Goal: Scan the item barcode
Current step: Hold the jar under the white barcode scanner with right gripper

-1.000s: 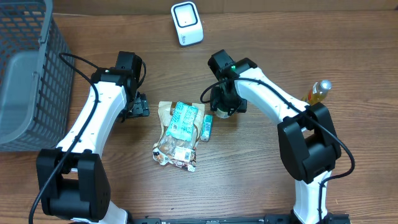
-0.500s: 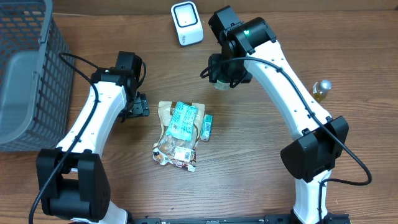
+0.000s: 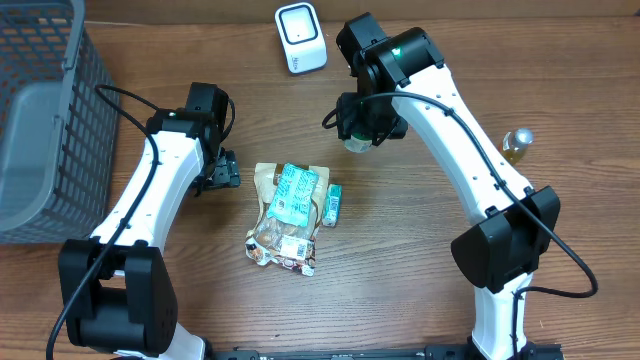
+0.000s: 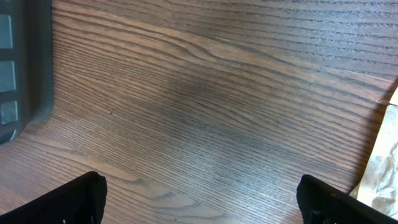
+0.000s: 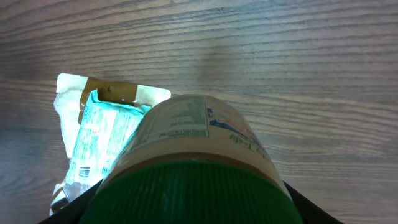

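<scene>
My right gripper [image 3: 362, 128] is shut on a round jar [image 5: 186, 134] with a beige label and a green ribbed lid [image 5: 186, 193], gripping it at the lid. Held above the table, the jar [image 3: 356, 144] hangs just below and right of the white barcode scanner [image 3: 300, 38] at the back edge. In the right wrist view the jar fills the lower middle of the frame, with the gripper [image 5: 186, 211] around it. My left gripper [image 3: 222, 172] stands wide open over bare wood, left of the snack pile; nothing lies between its fingers [image 4: 68, 199].
A pile of snack packs [image 3: 288, 210] with a teal packet on top lies mid-table, a small teal pack [image 3: 333, 203] beside it. A grey mesh basket [image 3: 40, 120] fills the left side. A bottle of yellow liquid [image 3: 515, 143] stands at the right.
The right arm has lifted the jar from beside the snack pile and carried it back toward the scanner. The left arm has not moved.
</scene>
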`<state>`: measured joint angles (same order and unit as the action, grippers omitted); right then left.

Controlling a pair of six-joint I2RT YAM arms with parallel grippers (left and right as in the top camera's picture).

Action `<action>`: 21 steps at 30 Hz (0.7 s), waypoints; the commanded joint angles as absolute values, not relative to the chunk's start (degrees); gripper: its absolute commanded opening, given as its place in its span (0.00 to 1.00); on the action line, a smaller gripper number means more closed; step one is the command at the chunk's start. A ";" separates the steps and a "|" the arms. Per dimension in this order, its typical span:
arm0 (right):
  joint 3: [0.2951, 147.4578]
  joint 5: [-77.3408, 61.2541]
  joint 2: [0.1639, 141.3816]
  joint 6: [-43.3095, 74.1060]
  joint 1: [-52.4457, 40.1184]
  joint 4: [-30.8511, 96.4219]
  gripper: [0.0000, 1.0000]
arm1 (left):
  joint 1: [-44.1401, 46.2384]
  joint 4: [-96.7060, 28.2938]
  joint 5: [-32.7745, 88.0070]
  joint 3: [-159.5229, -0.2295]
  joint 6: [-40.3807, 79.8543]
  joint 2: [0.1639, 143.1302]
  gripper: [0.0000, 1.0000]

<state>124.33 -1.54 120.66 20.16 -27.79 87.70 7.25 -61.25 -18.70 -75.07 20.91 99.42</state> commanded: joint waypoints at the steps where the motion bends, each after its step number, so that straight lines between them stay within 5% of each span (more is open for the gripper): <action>1: 127.11 -3.38 119.70 15.97 -27.99 87.88 0.52 | 7.14 -61.19 -19.46 -76.07 21.69 98.35 1.00; 8: 135.59 -4.40 119.70 10.31 -27.90 89.21 0.51 | 7.14 -61.19 -19.46 -76.07 21.69 98.35 1.00; 21: 136.94 -6.09 119.70 10.15 -27.90 69.71 0.49 | 7.14 -61.19 -19.46 -76.07 21.67 98.35 0.99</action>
<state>135.09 -5.72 120.66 10.68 -27.81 73.41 7.25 -61.25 -18.70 -75.07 20.91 99.42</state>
